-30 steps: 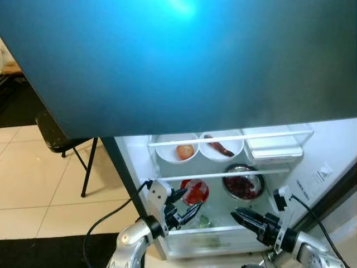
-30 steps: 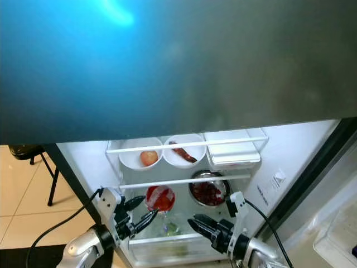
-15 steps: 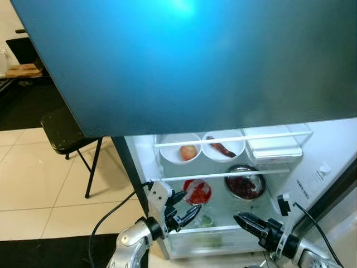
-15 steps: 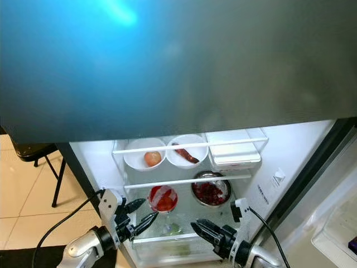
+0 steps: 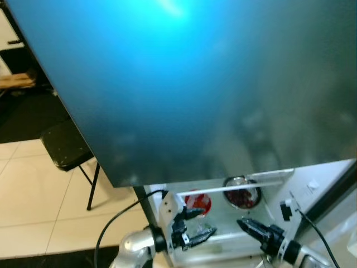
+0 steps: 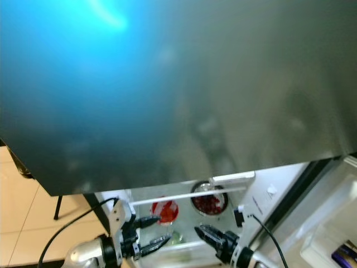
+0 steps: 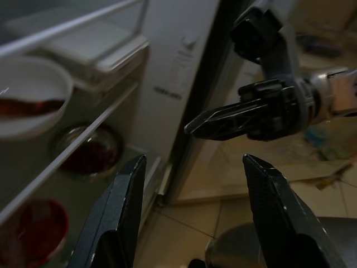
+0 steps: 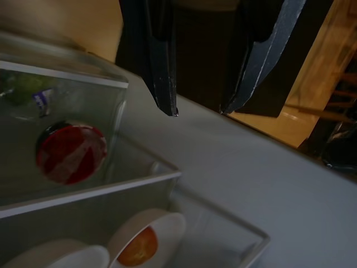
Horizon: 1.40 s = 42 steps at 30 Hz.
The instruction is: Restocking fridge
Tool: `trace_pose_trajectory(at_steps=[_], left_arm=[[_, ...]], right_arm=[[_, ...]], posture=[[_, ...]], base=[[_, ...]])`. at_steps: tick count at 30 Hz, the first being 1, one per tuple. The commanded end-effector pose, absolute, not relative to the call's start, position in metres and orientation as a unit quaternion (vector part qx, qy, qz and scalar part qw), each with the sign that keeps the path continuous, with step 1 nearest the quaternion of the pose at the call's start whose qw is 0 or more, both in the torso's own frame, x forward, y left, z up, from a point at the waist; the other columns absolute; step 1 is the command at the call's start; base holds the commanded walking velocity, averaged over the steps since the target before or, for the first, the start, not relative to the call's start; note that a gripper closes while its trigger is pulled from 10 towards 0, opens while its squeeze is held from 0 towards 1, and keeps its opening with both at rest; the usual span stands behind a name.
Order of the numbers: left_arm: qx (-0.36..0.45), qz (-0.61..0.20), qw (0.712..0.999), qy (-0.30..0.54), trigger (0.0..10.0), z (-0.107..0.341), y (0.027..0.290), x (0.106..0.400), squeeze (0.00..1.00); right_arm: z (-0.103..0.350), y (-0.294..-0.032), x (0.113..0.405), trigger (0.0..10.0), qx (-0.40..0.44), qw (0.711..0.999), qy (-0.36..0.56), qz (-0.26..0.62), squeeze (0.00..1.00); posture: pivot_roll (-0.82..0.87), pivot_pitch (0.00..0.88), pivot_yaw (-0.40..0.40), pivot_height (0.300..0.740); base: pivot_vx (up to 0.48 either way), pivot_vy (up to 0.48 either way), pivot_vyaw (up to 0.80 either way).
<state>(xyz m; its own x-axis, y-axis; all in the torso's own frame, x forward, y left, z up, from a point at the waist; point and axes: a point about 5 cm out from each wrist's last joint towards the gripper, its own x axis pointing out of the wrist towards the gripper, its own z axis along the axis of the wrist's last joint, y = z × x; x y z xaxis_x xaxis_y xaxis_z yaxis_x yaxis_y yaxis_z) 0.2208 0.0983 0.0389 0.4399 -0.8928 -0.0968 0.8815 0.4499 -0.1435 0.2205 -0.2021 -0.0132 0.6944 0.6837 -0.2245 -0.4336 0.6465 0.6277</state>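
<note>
open fridge (image 5: 312,187), lit white shelves, red-lidded jar (image 5: 196,202)

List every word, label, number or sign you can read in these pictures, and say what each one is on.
None can be read.
White sticker on the fridge's inner side wall: dark printed lines, too blurred to read.
Same sticker from the head camera: too small to read.
Label on the item in the clear bottom drawer: a small blue and white patch, print illegible.

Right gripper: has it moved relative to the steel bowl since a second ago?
Cannot tell. The right gripper sits just below the steel bowl as before; the whole view shifted, so the camera moved.
</note>
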Motion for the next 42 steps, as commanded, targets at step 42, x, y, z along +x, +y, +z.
trace_pose_trajectory(at_steps=[42], left_arm=[[-0.104,-0.065,0.853,0.507,10.0,-0.099,0.209,0.121,0.00]], right_arm=[[-0.105,-0.222,0.109,10.0,0.092,0.836,0.538,-0.059,0.00]], posture=[[0.00,0.000,0.024,0.740]], base=[[0.000,0.000,0.00]])
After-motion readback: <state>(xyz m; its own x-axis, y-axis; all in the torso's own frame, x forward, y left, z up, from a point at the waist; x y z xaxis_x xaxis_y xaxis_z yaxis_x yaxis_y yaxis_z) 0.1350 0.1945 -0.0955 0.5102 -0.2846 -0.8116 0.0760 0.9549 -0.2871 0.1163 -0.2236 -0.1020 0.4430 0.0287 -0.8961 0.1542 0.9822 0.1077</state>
